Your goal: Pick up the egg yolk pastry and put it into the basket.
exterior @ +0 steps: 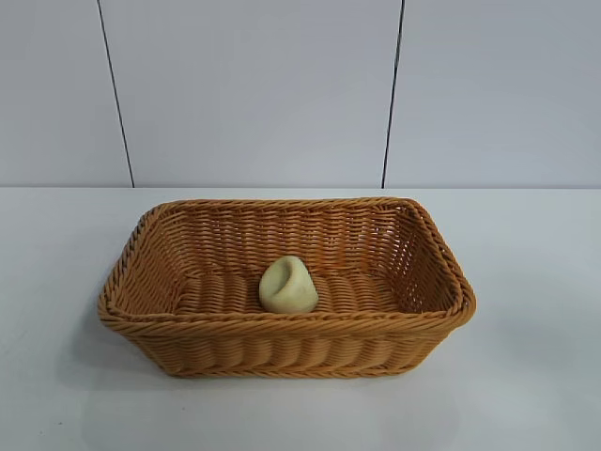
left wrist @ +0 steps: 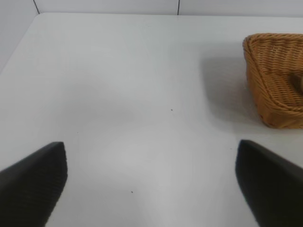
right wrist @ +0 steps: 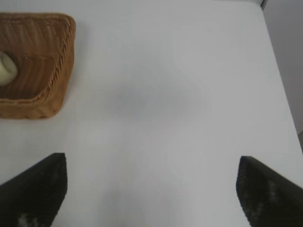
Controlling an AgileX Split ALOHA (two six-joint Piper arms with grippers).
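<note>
The egg yolk pastry (exterior: 288,285), a small pale cream lump with a dent on top, lies inside the orange-brown wicker basket (exterior: 282,329) near its front wall, at the table's middle. The pastry's edge also shows in the right wrist view (right wrist: 5,69), inside the basket (right wrist: 57,56). The basket's end shows in the left wrist view (left wrist: 272,99). My left gripper (left wrist: 151,182) is open and empty over bare table, well away from the basket. My right gripper (right wrist: 152,184) is open and empty over bare table on the basket's other side. Neither gripper shows in the exterior view.
The white table (exterior: 526,376) spreads all round the basket. A pale panelled wall (exterior: 254,94) stands behind it. The table's edges show in the left wrist view (left wrist: 19,42) and the right wrist view (right wrist: 279,71).
</note>
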